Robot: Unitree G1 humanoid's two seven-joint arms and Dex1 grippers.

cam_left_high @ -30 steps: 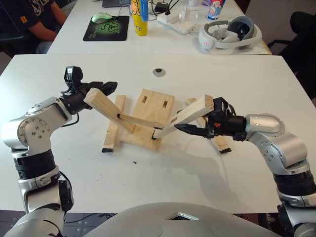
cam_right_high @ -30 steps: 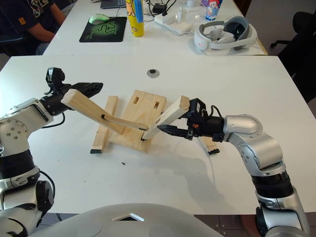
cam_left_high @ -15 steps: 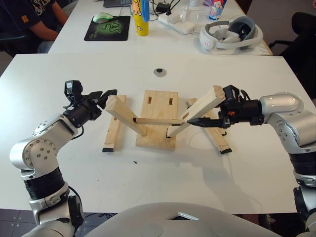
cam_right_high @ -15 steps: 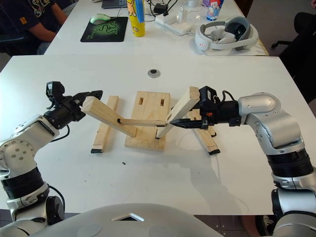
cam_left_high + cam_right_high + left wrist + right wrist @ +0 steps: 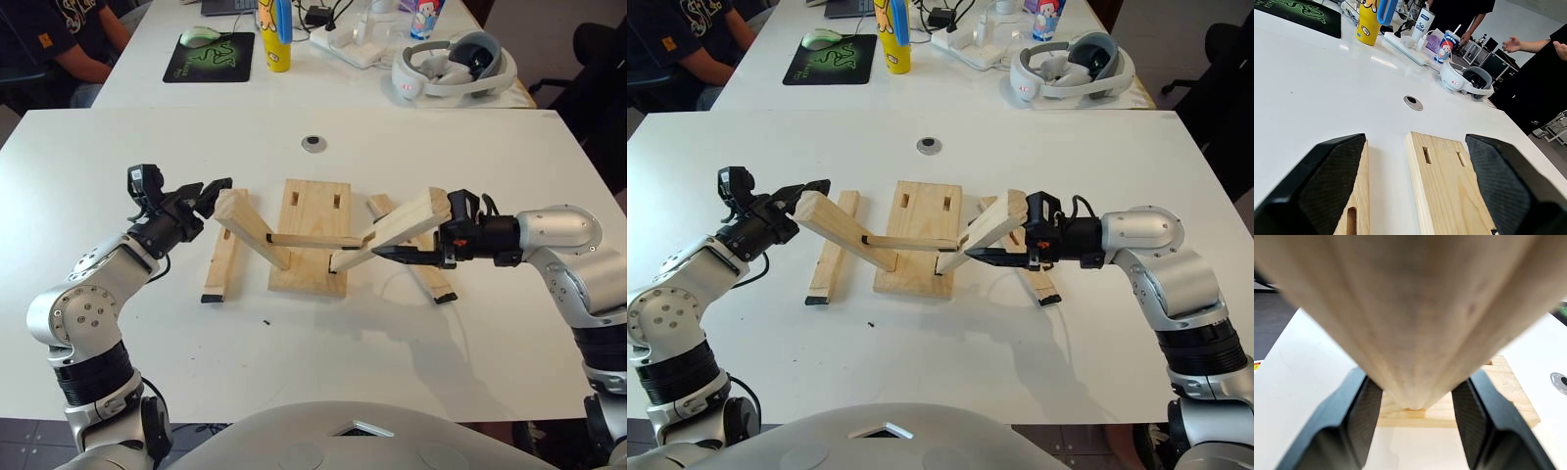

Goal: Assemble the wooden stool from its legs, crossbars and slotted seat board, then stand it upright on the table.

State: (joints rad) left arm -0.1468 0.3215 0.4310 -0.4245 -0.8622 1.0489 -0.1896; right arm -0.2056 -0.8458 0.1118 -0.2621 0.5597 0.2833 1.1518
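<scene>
The slotted seat board (image 5: 312,201) lies flat mid-table. Over it stands a partial frame: a tilted left leg (image 5: 250,230), a crossbar (image 5: 304,239) and a tilted right leg (image 5: 397,227) joined in a shallow V. My right gripper (image 5: 400,252) is shut on the right leg (image 5: 1410,308), whose lower end sits in a slot of the board. My left gripper (image 5: 206,196) is open beside the left leg's upper end, with its fingers (image 5: 1327,186) spread wide. Two loose legs lie on the table, one left (image 5: 221,257) and one right (image 5: 431,274) of the board.
A metal grommet (image 5: 313,144) sits in the table behind the board. The far table holds a headset (image 5: 451,64), a yellow bottle (image 5: 277,34), a power strip (image 5: 343,37) and a mouse pad (image 5: 209,54). The near table surface is bare white.
My left gripper has let go of the left leg and drawn back slightly. The right gripper carried the right leg rightward, turning the frame and the board together, then tipped it lower.
</scene>
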